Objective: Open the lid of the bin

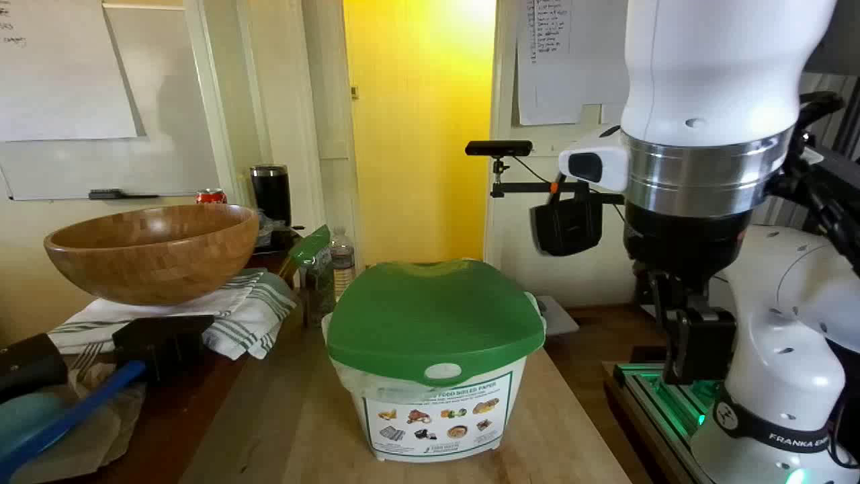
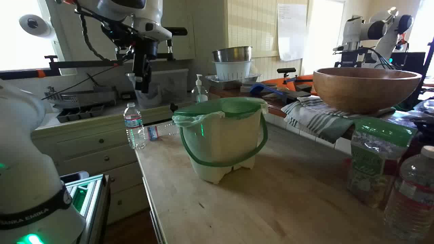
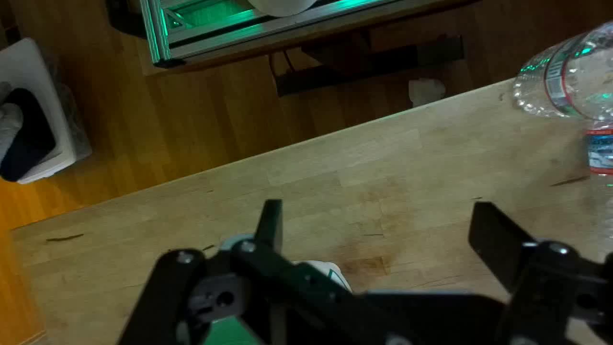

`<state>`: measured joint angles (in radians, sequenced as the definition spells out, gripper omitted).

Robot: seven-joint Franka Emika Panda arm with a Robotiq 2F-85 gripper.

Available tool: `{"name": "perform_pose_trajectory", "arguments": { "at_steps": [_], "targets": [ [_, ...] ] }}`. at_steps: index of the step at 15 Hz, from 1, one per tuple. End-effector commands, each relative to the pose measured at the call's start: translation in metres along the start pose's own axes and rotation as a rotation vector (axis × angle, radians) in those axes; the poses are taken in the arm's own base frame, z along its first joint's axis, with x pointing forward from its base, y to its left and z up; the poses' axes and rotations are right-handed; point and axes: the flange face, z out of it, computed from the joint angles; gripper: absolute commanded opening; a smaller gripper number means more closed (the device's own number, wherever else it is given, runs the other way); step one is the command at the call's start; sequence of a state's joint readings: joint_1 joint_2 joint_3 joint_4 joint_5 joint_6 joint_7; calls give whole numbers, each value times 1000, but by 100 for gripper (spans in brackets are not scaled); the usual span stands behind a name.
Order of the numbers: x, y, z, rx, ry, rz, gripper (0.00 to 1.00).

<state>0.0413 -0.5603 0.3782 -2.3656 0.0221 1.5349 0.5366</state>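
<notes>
Wrist view: looking down past gripper (image 3: 376, 230) w/ fingers (image 3: 495, 239) spread wide, holding nothing. In both exterior views, hanging well apart from lid (image 1: 437, 309). See latter seated on bin (image 2: 220, 140), not yet opened, w/ bin upright on wooden worktop (image 2: 291, 189), between both long edges, a bit nearer edge by arm base (image 1: 759, 457), apart from upright water bottle (image 2: 134, 127) near one corner.

Judging by looks: prob. thin moulded plastic, hence light, fairly stiff, w/ slight give at lip (image 1: 396, 366). Smooth, so prob. slippery. Not esp. fragile, but liable to flex under hard squeeze. For bin: can't tell weight; if light, apt to slide or tip toward worktop edge under sideways tug.

Best hold: front lip, on side w/ label (image 1: 440, 423), at pale oval (image 1: 442, 371). Come in low, hook one finger under lip, rest other on top, pinch gently, then lift up & back, away from label. Can't confirm pivot side; prob. opposite oval. Skip ctr of top: too broad to pinch. Mind liner (image 2: 195, 120), soft & bunched out below lid: apt to snag or get caught w/ lip. Leave green carry handle (image 2: 222, 164) alone: no use for opening.
</notes>
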Motion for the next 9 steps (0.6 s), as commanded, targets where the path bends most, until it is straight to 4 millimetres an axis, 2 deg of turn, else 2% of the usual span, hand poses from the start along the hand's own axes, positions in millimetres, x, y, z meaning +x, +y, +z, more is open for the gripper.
{"name": "perform_pose_trajectory", "arguments": {
  "at_steps": [1, 9],
  "targets": [
    [0, 0, 0, 0, 0, 0, 100],
    [5, 2, -1, -12, 9, 13, 100]
  ]
}}
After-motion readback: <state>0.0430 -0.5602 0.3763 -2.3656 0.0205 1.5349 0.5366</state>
